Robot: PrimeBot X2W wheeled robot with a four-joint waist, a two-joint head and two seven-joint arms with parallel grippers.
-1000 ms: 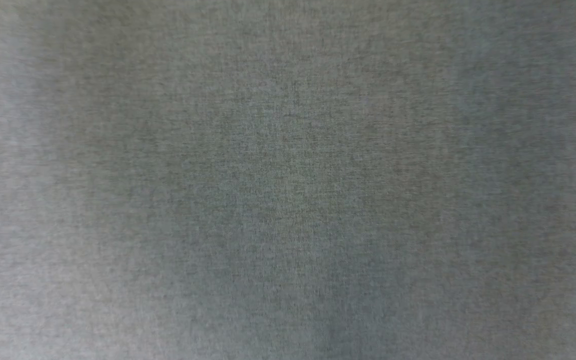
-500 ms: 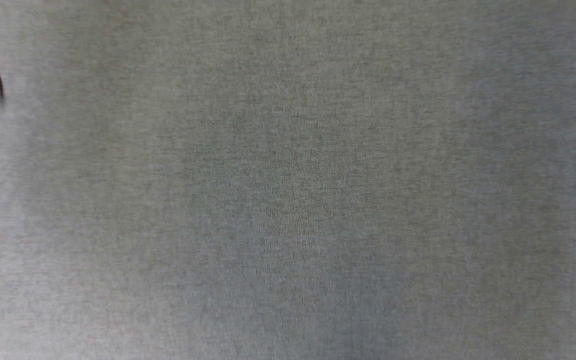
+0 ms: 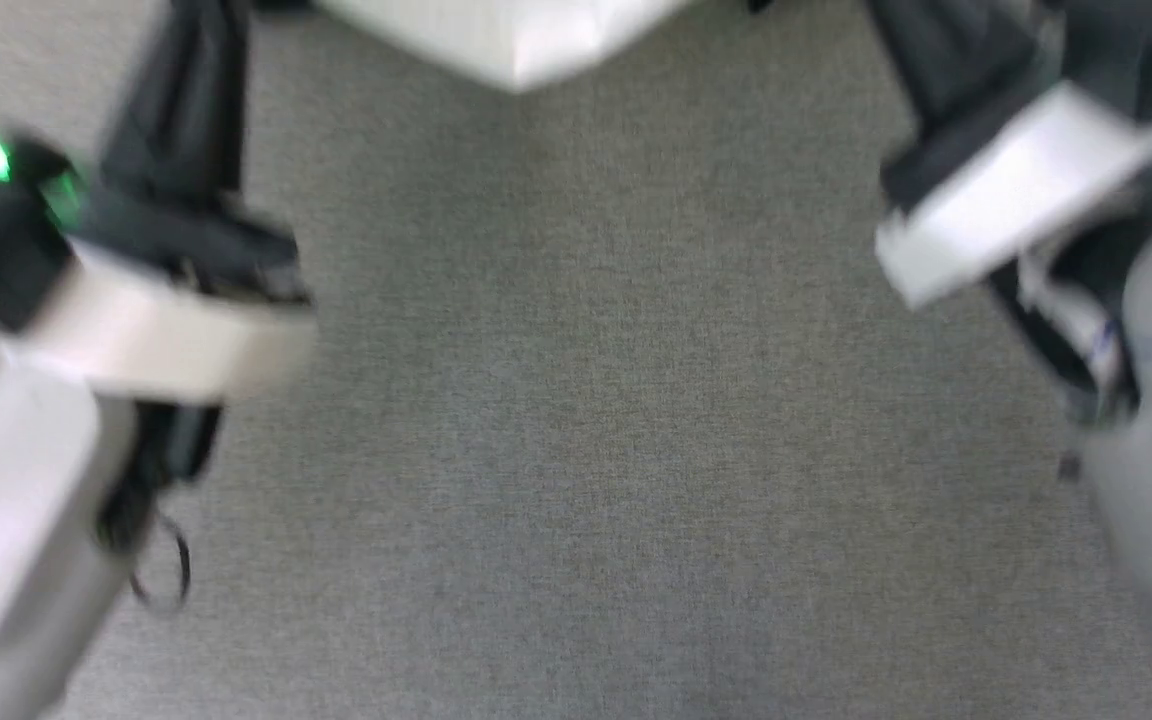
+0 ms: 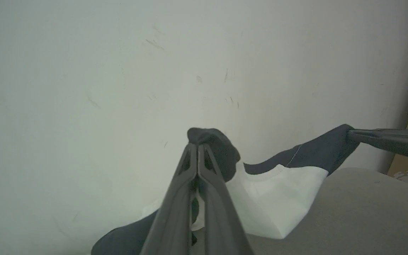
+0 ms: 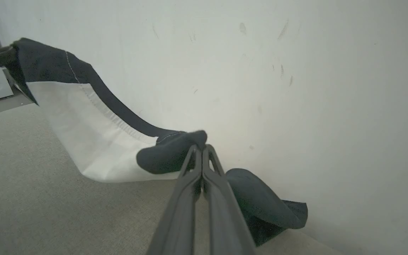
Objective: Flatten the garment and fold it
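Left gripper (image 4: 197,143): fingers pressed together, tips pinching a black fold of the garment (image 4: 278,198). The white body sags from those tips across to the right gripper (image 5: 202,147), above a grey textured surface (image 4: 367,219). Right gripper: likewise closed, clamped on black fabric at its tips, a black sleeve (image 5: 260,202) drooping just beyond.

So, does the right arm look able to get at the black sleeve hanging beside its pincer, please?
Probably not: the right pincer is shut on the garment at the shoulder, so it must release first. The sleeve hangs unobstructed.
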